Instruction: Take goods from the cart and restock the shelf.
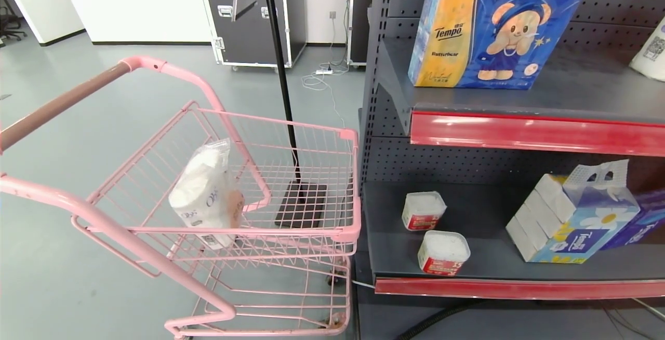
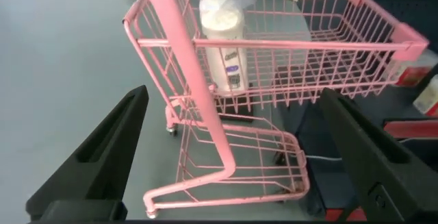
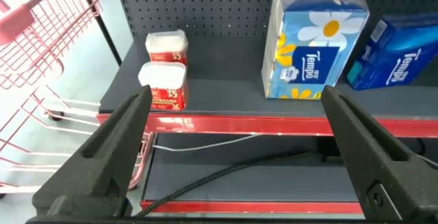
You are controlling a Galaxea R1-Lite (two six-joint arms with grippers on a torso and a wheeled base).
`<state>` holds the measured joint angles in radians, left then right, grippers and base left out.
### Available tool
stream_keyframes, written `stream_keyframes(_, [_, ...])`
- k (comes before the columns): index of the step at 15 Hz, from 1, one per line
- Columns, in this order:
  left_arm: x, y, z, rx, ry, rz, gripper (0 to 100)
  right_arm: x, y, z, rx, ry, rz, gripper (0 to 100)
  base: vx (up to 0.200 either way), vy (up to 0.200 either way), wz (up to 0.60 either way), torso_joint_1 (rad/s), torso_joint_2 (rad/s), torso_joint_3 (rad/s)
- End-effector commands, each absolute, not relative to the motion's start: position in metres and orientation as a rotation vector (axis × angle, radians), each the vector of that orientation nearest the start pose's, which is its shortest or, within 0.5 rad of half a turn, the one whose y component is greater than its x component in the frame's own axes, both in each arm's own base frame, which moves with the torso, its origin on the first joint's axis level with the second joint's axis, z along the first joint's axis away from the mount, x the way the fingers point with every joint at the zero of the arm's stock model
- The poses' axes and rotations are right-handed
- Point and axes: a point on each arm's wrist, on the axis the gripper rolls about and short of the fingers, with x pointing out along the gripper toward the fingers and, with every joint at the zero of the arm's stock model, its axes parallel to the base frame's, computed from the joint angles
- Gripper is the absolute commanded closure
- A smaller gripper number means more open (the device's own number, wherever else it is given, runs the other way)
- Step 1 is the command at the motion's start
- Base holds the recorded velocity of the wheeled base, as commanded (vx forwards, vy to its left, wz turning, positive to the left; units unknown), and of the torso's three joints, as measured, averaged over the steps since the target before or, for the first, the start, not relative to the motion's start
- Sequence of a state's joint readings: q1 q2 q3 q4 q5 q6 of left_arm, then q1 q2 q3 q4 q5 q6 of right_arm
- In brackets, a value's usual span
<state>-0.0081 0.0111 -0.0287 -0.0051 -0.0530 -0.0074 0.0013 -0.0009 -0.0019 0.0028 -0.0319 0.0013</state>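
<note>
The left gripper hangs over the floor just in front of the cart. Its two black fingers are spread wide apart with nothing between them. Past them stands the pink wire cart. Its basket holds a single item: a clear bag of white pads. The bag stands on end and leans against the wire wall on the near long side, and the left wrist view shows it from behind that wall. The lower rack of the cart holds nothing.

Behind the cart stands a black pole on a flat base, with a black case against the far wall.

The dark shelf stands right of the cart, almost touching it, and has red strips along its front edges. On the upper board a large tissue pack with a bear on it stands upright, and a white bag shows at the far edge. On the lower board two small white tubs with red labels sit near the cart end, one behind the other and slightly apart. Further right is a tissue bundle with a daisy print, and a blue pack lies just beside it.

The right gripper hangs in front of the lower board, facing the tubs and the daisy bundle. Its fingers are wide apart too, gripping nothing.
</note>
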Motion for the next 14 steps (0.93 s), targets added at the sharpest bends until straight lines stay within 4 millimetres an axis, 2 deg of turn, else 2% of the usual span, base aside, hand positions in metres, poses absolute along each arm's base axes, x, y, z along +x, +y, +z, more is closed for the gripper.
stream_keyframes(1, [-0.004, -0.002, 0.191, -0.138, -0.018, -0.135, 0, -0.023, -0.001, 0.076, 0.002, 0.002, -0.031, 0, 0.000, 0.000, 0.00, -0.012, 0.09, 0.095])
stream_keyframes(2, [0.021, -0.003, 0.230, -0.222, 0.016, -0.141, 0, -0.023, -0.001, 0.076, 0.002, 0.002, -0.031, 0, 0.000, 0.000, 0.00, 0.000, 0.00, 0.000])
stream_keyframes(3, [0.047, -0.004, 0.244, -0.217, 0.071, -0.130, 0, -0.023, -0.001, 0.076, 0.002, 0.002, -0.031, 0, 0.000, 0.000, 0.00, 0.000, 0.00, 0.000])
stream_keyframes(4, [0.070, -0.004, 0.248, -0.184, 0.134, -0.136, 0, -0.023, -0.001, 0.076, 0.002, 0.002, -0.031, 0, 0.000, 0.000, 0.00, 0.000, 0.00, 0.000])
stream_keyframes(5, [0.092, -0.006, 0.242, -0.151, 0.215, -0.147, 0, -0.023, -0.001, 0.076, 0.002, 0.002, -0.031, 0, 0.000, 0.000, 0.00, 0.000, 0.00, 0.000])
stream_keyframes(6, [0.106, -0.010, 0.239, -0.136, 0.252, -0.180, 0, -0.023, -0.001, 0.076, 0.002, 0.002, -0.031, 0, 0.000, 0.000, 0.00, 0.000, 0.00, 0.000])
stream_keyframes(7, [0.125, -0.022, 0.235, -0.122, 0.281, -0.245, 0, -0.023, -0.001, 0.076, 0.002, 0.002, -0.031, 0, 0.000, 0.000, 0.00, 0.000, 0.00, 0.000])
stream_keyframes(8, [0.135, -0.026, 0.230, -0.116, 0.316, -0.257, 0, -0.023, -0.001, 0.076, 0.000, 0.002, -0.031, 0, 0.000, 0.000, 0.00, 0.000, 0.00, 0.000])
stream_keyframes(9, [0.154, -0.033, 0.220, -0.106, 0.375, -0.246, 0, -0.023, -0.001, 0.076, 0.000, 0.002, -0.031, 0, 0.000, 0.000, 0.00, 0.000, 0.00, 0.000])
stream_keyframes(10, [0.182, -0.040, 0.206, -0.098, 0.421, -0.235, 0, -0.023, -0.001, 0.076, 0.002, 0.002, -0.031, 0, 0.000, 0.000, 0.00, 0.000, 0.00, 0.000])
stream_keyframes(13, [0.210, -0.047, 0.180, -0.078, 0.528, -0.213, 0, -0.023, -0.001, 0.076, 0.002, 0.002, -0.031, 0, 0.000, 0.000, 0.00, 0.000, 0.00, 0.000])
stream_keyframes(14, [0.222, -0.048, 0.166, -0.069, 0.589, -0.195, 0, -0.023, -0.001, 0.076, 0.002, 0.002, -0.031, 0, 0.000, 0.000, 0.00, 0.000, 0.00, 0.000])
